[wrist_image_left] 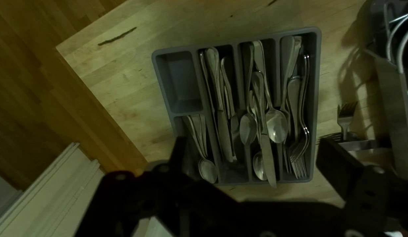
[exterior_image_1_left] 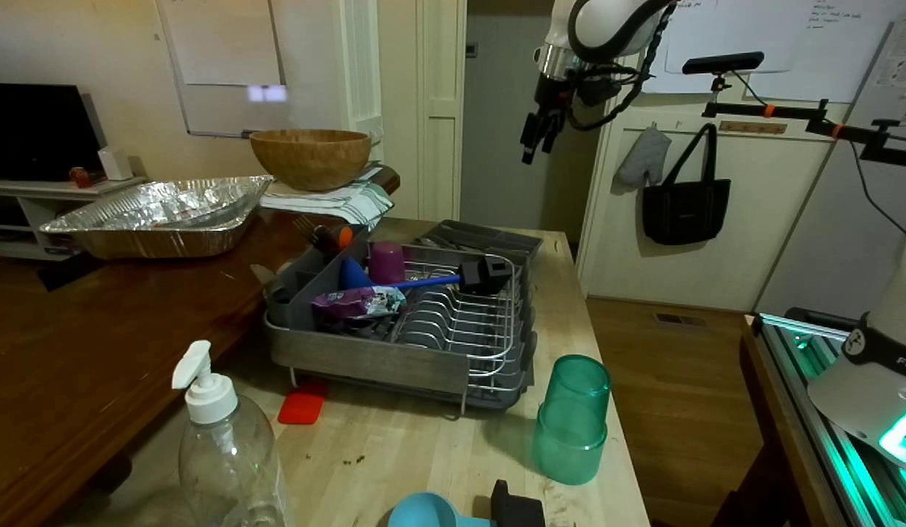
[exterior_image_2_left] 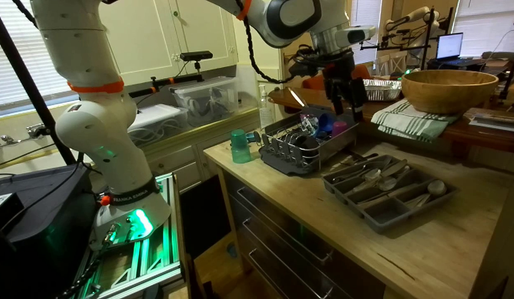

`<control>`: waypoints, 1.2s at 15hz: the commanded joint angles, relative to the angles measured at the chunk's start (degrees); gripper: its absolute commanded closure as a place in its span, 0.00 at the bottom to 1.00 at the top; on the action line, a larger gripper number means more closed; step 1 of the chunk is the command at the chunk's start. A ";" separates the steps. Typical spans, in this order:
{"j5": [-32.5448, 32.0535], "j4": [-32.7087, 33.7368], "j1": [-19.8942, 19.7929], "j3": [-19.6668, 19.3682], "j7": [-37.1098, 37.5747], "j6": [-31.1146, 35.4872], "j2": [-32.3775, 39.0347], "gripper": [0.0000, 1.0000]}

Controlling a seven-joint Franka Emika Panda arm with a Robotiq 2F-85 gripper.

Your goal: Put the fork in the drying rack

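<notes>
Fork (wrist_image_left: 346,116), tines toward twelve, at the edge of the drying rack (wrist_image_left: 396,125), three o'clock of the cutlery tray (wrist_image_left: 181,77), wrist view; gripper (exterior_image_2_left: 348,113) spread wide, holding nothing.

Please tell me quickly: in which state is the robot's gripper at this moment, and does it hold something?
Gripper: open, jaws wide apart in the wrist view, with nothing seen held between them.

The wrist view's edge crops the drying rack (wrist_image_left: 393,115) to one side of the gripper (wrist_image_left: 252,142), which hides a corner of the cutlery tray (wrist_image_left: 178,80) below.
</notes>
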 commanded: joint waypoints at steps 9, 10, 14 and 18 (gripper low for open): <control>3.83 22.87 -0.85 2.00 0.72 -2.68 29.43 0.00; 3.91 24.48 -0.79 1.77 1.52 -4.27 30.52 0.00; 2.79 22.71 -0.50 1.61 1.26 -2.02 29.89 0.00; 2.87 24.21 -0.41 1.72 1.50 -2.29 31.03 0.00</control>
